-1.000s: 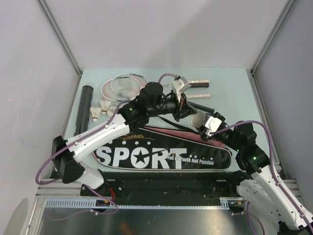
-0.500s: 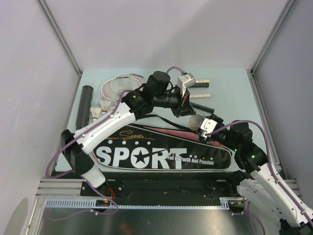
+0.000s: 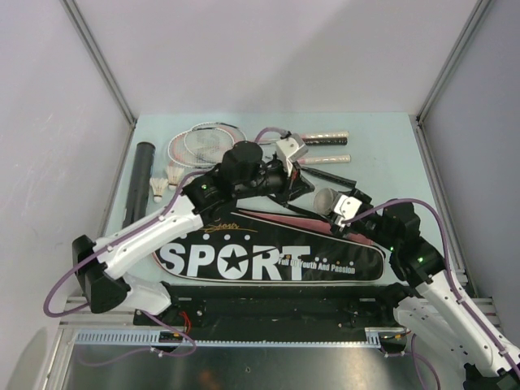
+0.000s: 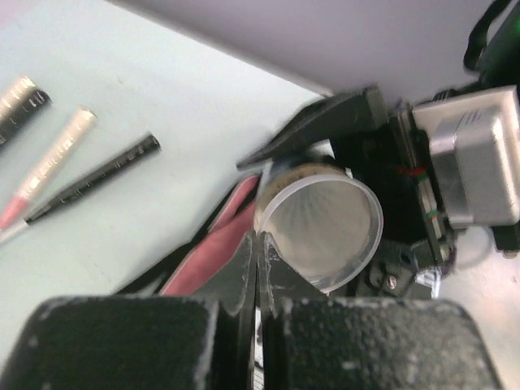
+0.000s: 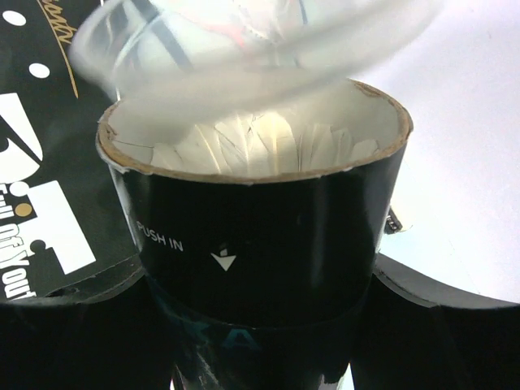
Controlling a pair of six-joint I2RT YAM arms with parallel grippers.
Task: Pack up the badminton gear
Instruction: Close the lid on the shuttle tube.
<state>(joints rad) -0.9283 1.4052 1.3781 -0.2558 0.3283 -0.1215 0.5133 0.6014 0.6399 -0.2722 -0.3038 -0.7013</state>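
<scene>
Sport bag [image 3: 268, 260] covers the near side, rackets [image 3: 203, 145] crowd far left, left arm [image 3: 162, 223] crosses middle, table [image 3: 386, 154] bare far right

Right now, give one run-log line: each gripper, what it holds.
left gripper pinches clear round plastic cap | right gripper grips black cardboard tube | cap over tube mouth

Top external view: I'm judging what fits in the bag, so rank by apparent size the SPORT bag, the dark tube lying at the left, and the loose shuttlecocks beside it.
1. SPORT bag, by far the largest.
2. dark tube, long but thin.
3. shuttlecocks, smallest; they look alike, so unranked among themselves.
</scene>
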